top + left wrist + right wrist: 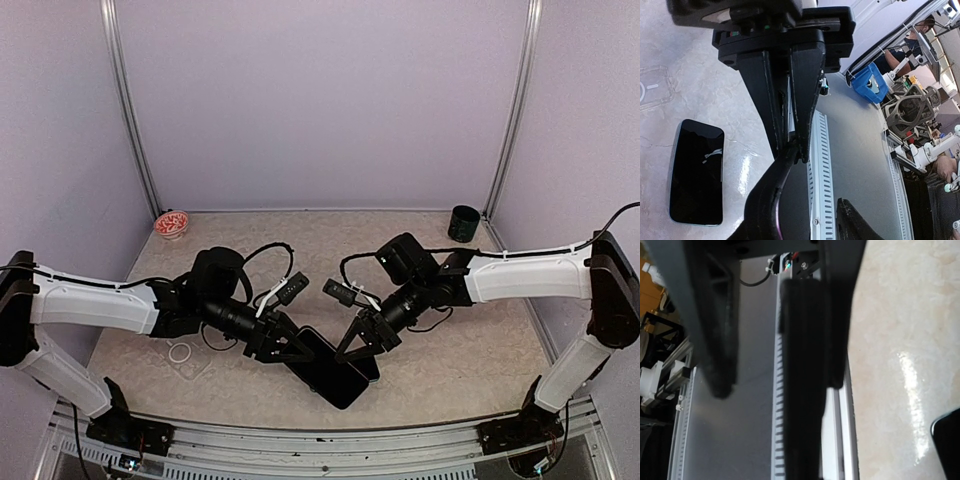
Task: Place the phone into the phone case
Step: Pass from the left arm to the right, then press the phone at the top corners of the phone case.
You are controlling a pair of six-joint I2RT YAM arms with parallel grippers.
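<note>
Two grippers meet over a dark phone (pixel 335 372): right gripper (pixel 362 342) pinched narrow, apparently gripping its slippery, stiff edge; left gripper (pixel 292 345) uncertain.

lilac walls (pixel 320 100), beige marbled table (pixel 450 350)

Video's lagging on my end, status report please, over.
Right gripper not fully shut; left gripper state unclear. Phone flat on table, not in clear case. Something dark lies between the two.
</note>
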